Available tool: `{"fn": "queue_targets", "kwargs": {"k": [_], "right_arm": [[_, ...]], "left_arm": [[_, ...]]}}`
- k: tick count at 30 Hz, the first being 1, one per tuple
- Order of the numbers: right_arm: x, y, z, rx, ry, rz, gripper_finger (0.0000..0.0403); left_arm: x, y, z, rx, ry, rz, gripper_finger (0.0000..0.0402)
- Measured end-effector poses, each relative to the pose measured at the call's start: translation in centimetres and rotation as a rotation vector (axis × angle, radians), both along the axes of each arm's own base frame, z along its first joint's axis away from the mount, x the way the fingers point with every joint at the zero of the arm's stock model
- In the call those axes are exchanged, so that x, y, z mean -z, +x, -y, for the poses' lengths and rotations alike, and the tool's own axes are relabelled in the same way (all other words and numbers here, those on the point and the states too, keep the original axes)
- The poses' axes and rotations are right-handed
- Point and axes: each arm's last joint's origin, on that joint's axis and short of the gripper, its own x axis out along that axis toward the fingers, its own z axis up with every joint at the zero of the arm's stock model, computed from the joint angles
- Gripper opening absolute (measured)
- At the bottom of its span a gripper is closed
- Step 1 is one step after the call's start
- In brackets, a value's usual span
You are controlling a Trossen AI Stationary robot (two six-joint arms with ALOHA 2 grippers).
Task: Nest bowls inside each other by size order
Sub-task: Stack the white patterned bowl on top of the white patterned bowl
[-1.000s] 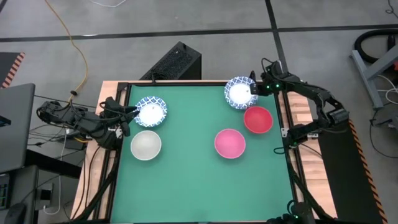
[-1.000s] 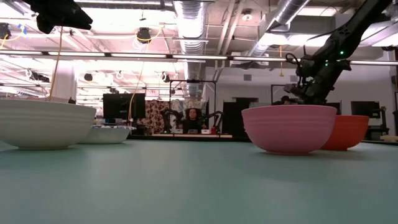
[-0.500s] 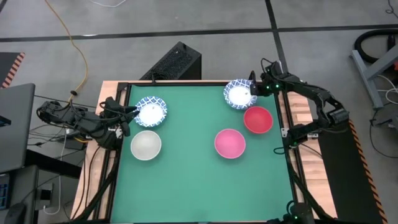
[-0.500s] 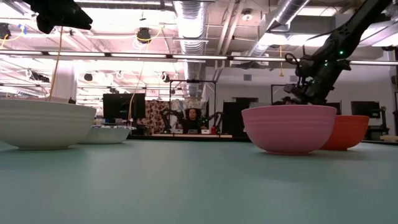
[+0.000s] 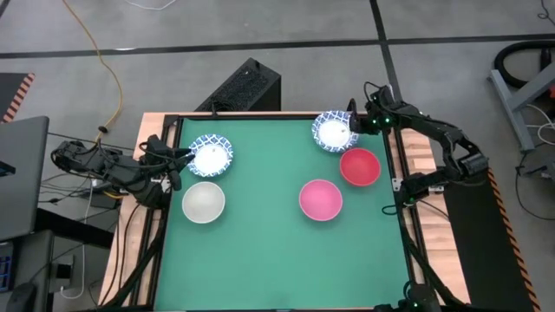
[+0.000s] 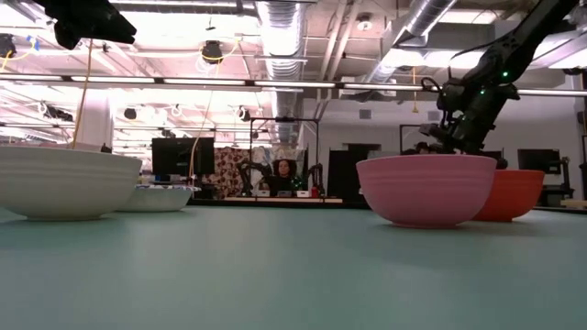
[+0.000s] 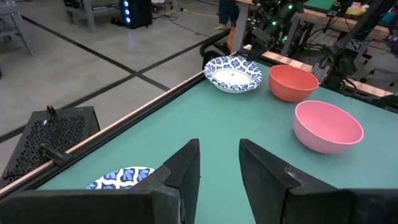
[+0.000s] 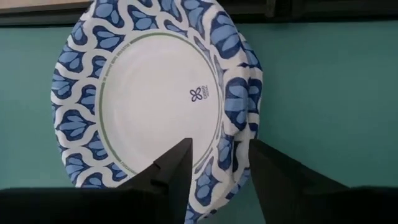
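While the left gripper [image 7: 219,163] waits at the table's left edge, fingers a little apart and holding nothing, the right gripper [image 8: 217,163] hovers over a blue-patterned bowl [image 5: 333,130] at the far right corner, its fingers parted astride the rim. A red bowl [image 5: 359,166] sits just beside that one, a pink bowl [image 5: 320,199] nearby. Another blue-patterned bowl [image 5: 211,154] and an off-white bowl [image 5: 203,202] sit on the left side of the green table [image 5: 260,251].

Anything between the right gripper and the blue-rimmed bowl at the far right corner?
Nothing visible. The right gripper hangs directly over that blue-rimmed bowl, fingers apart astride its rim. The red bowl sits beside it, out of the way.
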Motion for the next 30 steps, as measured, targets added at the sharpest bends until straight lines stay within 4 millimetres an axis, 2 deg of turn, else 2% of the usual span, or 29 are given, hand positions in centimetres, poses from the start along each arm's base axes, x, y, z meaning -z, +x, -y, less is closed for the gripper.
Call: {"fn": "queue_targets", "kwargs": {"k": [6, 13, 17, 21, 25, 30], "right_arm": [[-1.5, -0.1, -0.2, 0.024, -0.037, 0.029, 0.0176], [-5.8, 0.9, -1.3, 0.011, -0.163, 0.123, 0.0176], [-8.4, 2.5, -2.5, -0.052, -0.239, 0.198, 0.0176], [-10.6, 5.1, -4.0, -0.168, -0.334, 0.295, 0.0176], [-11.5, 7.6, -5.8, -0.289, -0.381, 0.344, 0.0175], [-11.5, 9.4, -8.0, -0.384, -0.417, 0.324, 0.0175]], "left_arm": [[0.0, 0.0, 0.0, 0.000, 0.000, 0.000, 0.0102], [0.0, 0.0, 0.0, 0.000, 0.001, -0.001, 0.0102], [0.0, 0.0, 0.0, 0.000, 0.001, -0.001, 0.0102], [0.1, 0.0, 0.0, -0.003, 0.000, -0.001, 0.0102], [0.8, 0.8, 0.1, -0.066, 0.009, -0.025, 0.0102], [1.6, 3.0, 0.1, -0.180, 0.045, -0.115, 0.0102]]}}
